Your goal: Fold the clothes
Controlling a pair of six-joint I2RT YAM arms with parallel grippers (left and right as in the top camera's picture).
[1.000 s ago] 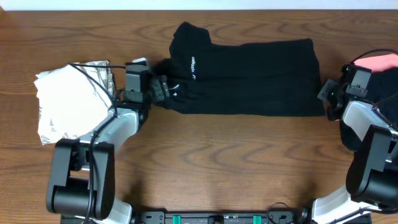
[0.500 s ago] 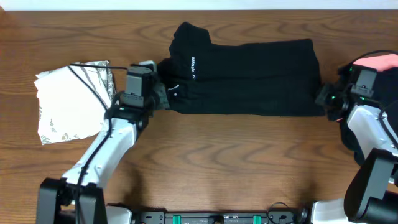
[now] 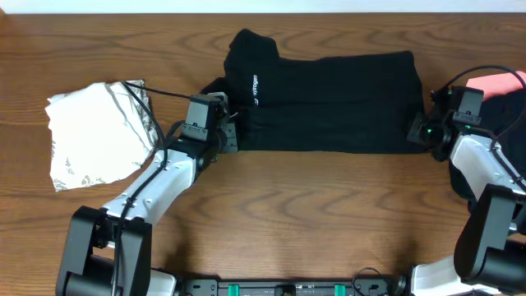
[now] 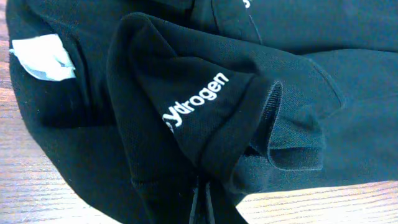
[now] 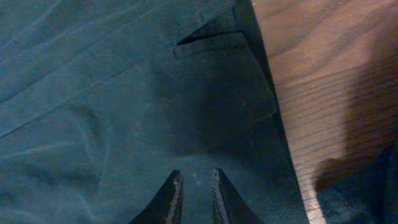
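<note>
Bare brown wooden table (image 3: 329,214) lies open all along the near side of the folded black fabric shirt (image 3: 337,99). A crumpled white grey-printed garment (image 3: 90,136) blocks the left; a pink cloth piece (image 3: 503,82) crowds the far right corner.

We see a wooden desk (image 3: 329,214) carrying a black shirt (image 3: 345,107); a white printed garment (image 3: 90,140) lies left of it, a pink piece (image 3: 503,82) right.

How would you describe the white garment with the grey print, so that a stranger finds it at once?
Start at the brown wooden table and find the long black fabric shirt across its middle. Left of that shirt, apart from it, lies the crumpled white fabric garment. It is the only white piece, with grey print along its edges.
</note>
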